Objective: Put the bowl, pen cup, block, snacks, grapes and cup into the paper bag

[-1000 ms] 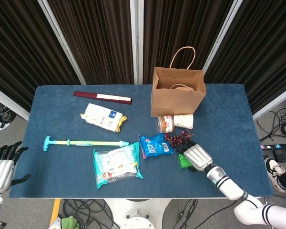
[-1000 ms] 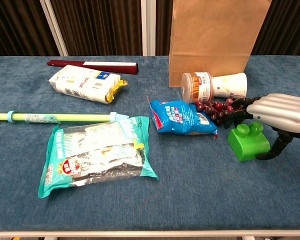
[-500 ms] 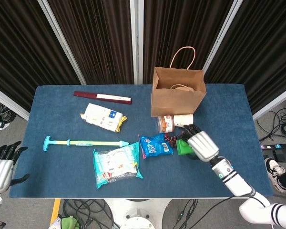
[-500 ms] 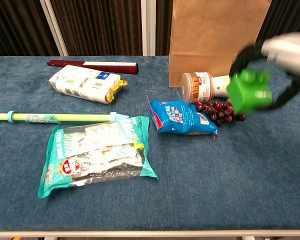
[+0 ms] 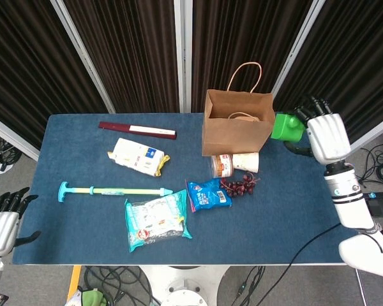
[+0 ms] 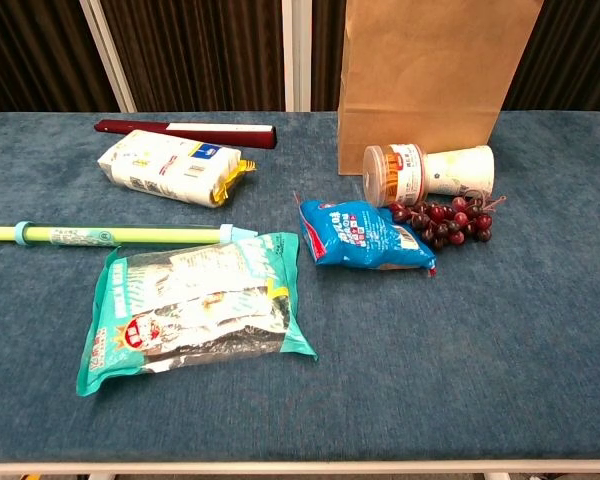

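My right hand (image 5: 324,135) holds the green block (image 5: 285,126) up in the air just right of the brown paper bag (image 5: 237,124), near its rim; neither shows in the chest view. In front of the bag (image 6: 432,70) lie a clear pen cup (image 6: 394,174) and a white paper cup (image 6: 462,170), both on their sides. Dark red grapes (image 6: 446,222) sit beside them, with a blue snack packet (image 6: 364,236) to their left. My left hand (image 5: 2,224) hangs off the table's left front corner, fingers spread and holding nothing.
A large teal snack bag (image 6: 194,314), a white and yellow packet (image 6: 168,166), a long green stick (image 6: 110,235) and a dark red flat box (image 6: 186,130) lie on the left half of the blue table (image 6: 500,360). Dark curtains stand behind.
My right hand has lifted the green block off the table by the grapes, carrying it up and back to beside the bag's top. It has left the chest view.
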You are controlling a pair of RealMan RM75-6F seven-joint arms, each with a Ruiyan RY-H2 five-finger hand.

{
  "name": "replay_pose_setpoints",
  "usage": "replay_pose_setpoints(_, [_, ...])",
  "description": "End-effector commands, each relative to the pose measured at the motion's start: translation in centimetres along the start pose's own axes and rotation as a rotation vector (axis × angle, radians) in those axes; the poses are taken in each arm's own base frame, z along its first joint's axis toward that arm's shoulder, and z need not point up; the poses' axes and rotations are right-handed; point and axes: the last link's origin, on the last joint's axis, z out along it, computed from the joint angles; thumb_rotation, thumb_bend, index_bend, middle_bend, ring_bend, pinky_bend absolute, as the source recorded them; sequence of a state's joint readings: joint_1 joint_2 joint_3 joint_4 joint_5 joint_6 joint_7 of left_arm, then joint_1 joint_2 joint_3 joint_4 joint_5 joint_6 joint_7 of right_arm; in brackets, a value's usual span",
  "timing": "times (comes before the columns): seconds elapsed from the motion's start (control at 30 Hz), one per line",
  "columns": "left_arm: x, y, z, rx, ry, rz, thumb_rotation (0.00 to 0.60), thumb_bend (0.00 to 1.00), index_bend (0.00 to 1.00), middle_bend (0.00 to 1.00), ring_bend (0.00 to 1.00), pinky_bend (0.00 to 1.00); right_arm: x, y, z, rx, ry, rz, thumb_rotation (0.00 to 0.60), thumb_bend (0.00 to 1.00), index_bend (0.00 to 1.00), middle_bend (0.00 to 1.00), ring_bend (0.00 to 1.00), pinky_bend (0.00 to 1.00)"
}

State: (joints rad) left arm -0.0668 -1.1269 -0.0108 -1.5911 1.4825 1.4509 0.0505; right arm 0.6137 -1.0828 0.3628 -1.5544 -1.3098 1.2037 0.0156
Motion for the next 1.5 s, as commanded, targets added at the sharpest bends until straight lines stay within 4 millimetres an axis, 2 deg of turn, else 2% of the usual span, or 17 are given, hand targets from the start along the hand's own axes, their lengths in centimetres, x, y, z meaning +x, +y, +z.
replay_pose_setpoints(0.03, [0.0, 0.0, 0.0, -0.003, 0.002, -0.001, 0.6, 0.0, 0.27, 0.2, 0.15, 0.11, 1.2, 1.5, 1.4, -0.059, 0.014, 0.004, 0.6, 0.15, 0.5, 0.46, 0.12, 0.16])
replay_pose_setpoints(0.2, [0.0, 0.0, 0.0, -0.002, 0.003, 0.001, 0.6, 0.0, 0.27, 0.2, 0.15, 0.11, 0.5, 1.6, 4.5, -0.103, -0.037, -0.018, 0.6, 0.15, 0.5, 0.46, 0.12, 0.16])
replay_pose_setpoints(0.33, [0.1, -0.3, -0.3, 0.003, 0.002, 0.004, 0.6, 0.0, 0.27, 0.2, 0.15, 0.11, -1.2, 0.4, 7.7, -0.101, -0.094, -0.066, 0.6, 0.15, 0.5, 0.45, 0.12, 0.16])
replay_pose_setpoints(0.5, [0.2, -0.5, -0.4, 0.012, 0.002, 0.007, 0.6, 0.0, 0.27, 0.2, 0.15, 0.11, -3.5, -1.3, 10.5, -0.11, -0.148, -0.077, 0.6, 0.15, 0.46, 0.44, 0.12, 0.16])
replay_pose_setpoints(0.63, [0.2, -0.5, -0.5, 0.016, 0.002, 0.008, 0.6, 0.0, 0.27, 0.2, 0.15, 0.11, -5.7, -2.6, 11.7, -0.116, -0.211, -0.091, 0.6, 0.12, 0.32, 0.35, 0.07, 0.15])
replay_pose_setpoints(0.8, [0.2, -0.5, -0.3, 0.019, -0.002, 0.009, 0.6, 0.0, 0.27, 0.2, 0.15, 0.11, -7.1, -3.7, 12.0, -0.11, -0.261, -0.088, 0.6, 0.08, 0.06, 0.17, 0.0, 0.11])
replay_pose_setpoints(0.87, [0.2, -0.5, -0.3, 0.019, -0.002, 0.01, 0.6, 0.0, 0.27, 0.2, 0.15, 0.11, -7.0, -3.7, 11.9, -0.11, -0.262, -0.078, 0.6, 0.06, 0.0, 0.1, 0.0, 0.09])
replay_pose_setpoints(0.93, [0.2, -0.5, -0.2, 0.019, -0.001, 0.011, 0.6, 0.0, 0.27, 0.2, 0.15, 0.11, -6.3, -3.6, 11.7, -0.111, -0.247, -0.06, 0.6, 0.05, 0.0, 0.07, 0.0, 0.09])
replay_pose_setpoints(1.1, [0.3, -0.4, -0.1, 0.012, 0.003, 0.012, 0.6, 0.0, 0.27, 0.2, 0.15, 0.11, -3.3, -3.6, 10.4, -0.082, -0.142, 0.041, 0.6, 0.05, 0.0, 0.07, 0.0, 0.08])
replay_pose_setpoints(1.27, [0.5, -0.2, -0.1, 0.007, 0.008, 0.015, 0.6, 0.0, 0.27, 0.2, 0.15, 0.11, 0.0, -4.0, 6.6, 0.031, -0.051, 0.155, 0.6, 0.05, 0.0, 0.15, 0.0, 0.1])
replay_pose_setpoints(1.37, [0.6, 0.0, 0.0, 0.0, 0.011, 0.017, 0.6, 0.0, 0.27, 0.2, 0.15, 0.11, 0.9, -4.4, 3.5, 0.119, -0.042, 0.178, 0.6, 0.05, 0.01, 0.2, 0.02, 0.15])
replay_pose_setpoints(1.5, [0.7, 0.2, 0.0, -0.009, 0.013, 0.02, 0.6, 0.0, 0.27, 0.2, 0.15, 0.11, 1.3, -5.2, -0.4, 0.231, -0.046, 0.214, 0.6, 0.05, 0.09, 0.26, 0.08, 0.22])
